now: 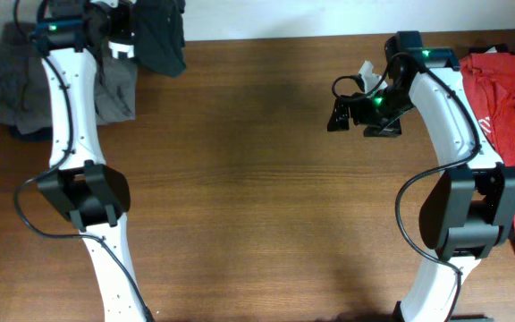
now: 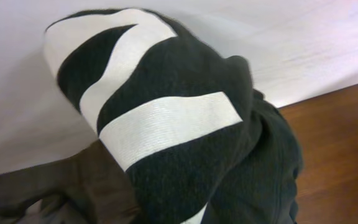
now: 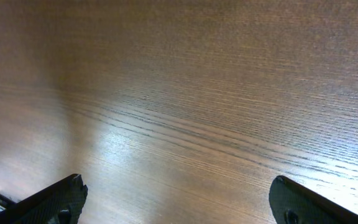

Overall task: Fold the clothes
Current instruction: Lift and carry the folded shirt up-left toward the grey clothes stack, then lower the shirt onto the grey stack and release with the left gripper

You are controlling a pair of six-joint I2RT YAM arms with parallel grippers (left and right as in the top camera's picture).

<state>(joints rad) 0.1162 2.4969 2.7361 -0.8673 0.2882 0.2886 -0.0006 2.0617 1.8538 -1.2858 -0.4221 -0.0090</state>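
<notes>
The black T-shirt (image 1: pixel 162 38) hangs bunched at the table's far left edge, with my left gripper (image 1: pixel 138 30) shut on it. In the left wrist view the black T-shirt (image 2: pixel 191 162) fills the frame with its bold white lettering, and my fingers are hidden behind the cloth. A grey garment (image 1: pixel 3 85) lies crumpled at the far left under my left arm. The red T-shirt (image 1: pixel 512 98) lies along the right edge. My right gripper (image 1: pixel 347 112) hovers open over bare wood, nothing between its fingers (image 3: pixel 48 199).
The brown wooden table (image 1: pixel 257 197) stretches between the two arms. A pale wall (image 2: pixel 303 43) rises just behind the table's far edge. Both arm bases stand at the near edge, left and right.
</notes>
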